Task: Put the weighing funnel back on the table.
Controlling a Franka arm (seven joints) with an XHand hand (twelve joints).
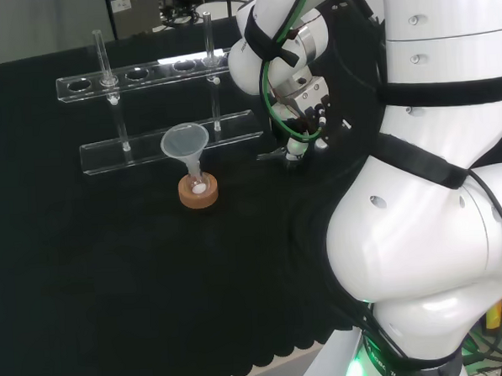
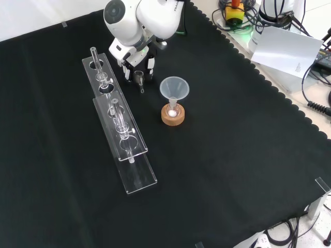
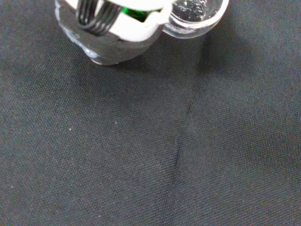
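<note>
Hand [image 2: 136, 59]: low over the black cloth [image 2: 232, 155], fingers pointing down and closed in a pinch on the weighing funnel.
Weighing funnel [image 2: 139, 78]: a small clear piece held on its side between the dark fingertips in the front view. The wrist view shows its rounded glass bowl [image 3: 197, 14] beside the white of the hand, with cloth close beneath. Whether the stem already touches the cloth I cannot tell.
Reason for the hold: judged from the low height, the hand seems to keep the piece close to the cloth so that, on release, it has almost nowhere to fall (it is thin glass, and would likely roll).
Landing spot: bare cloth directly under the hand, between the rack and the funnel in the front view, so nothing stands in the way.
Funnel [image 2: 174, 88]: the big cone, mouth up, stem in a small flask [image 2: 172, 109] on a cork ring [image 2: 172, 118]. It is near the hand but apart from it.
Test-tube rack [image 2: 124, 139]: clear plastic, just beside the hand on the left in the front view, with a test tube [image 2: 96, 62] upright at its far end.
Step in hand: the set-down looks nearly reached, and the fingers have not yet let go.
Risk: opening wide could brush the rack, so a small, straight release looks safest.
</note>
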